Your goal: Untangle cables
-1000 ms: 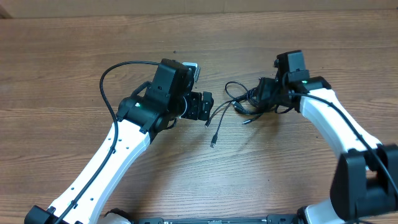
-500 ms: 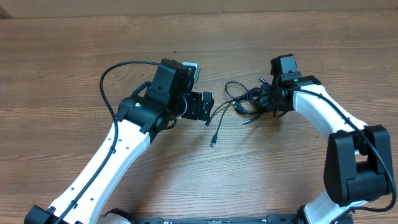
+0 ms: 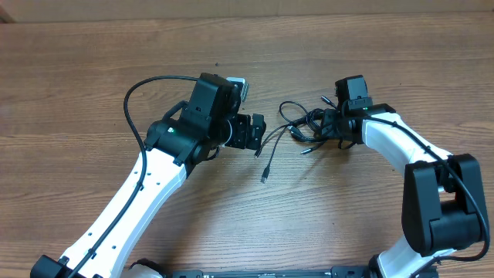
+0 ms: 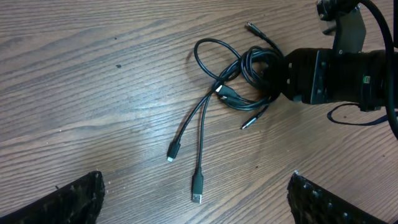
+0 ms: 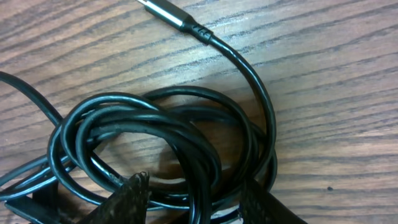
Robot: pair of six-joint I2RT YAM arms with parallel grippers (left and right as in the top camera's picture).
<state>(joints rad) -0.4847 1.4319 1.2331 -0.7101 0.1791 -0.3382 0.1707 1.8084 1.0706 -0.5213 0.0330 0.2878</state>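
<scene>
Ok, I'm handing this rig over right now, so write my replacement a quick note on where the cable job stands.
Left hand: open, empty, apart from the cables.
Right hand: at the tangle, fingers either side of its coiled strands; cannot tell if it is clamped.
Cables: one looped bundle on the table between the hands; two plug ends trail free toward the left hand.
Done: nothing separated yet.
Left: free each cable from the loops and lay them apart.

Bare worktop lies open all along the far side of the cables; the right gripper crowds their right side, the left gripper stands near their left.
</scene>
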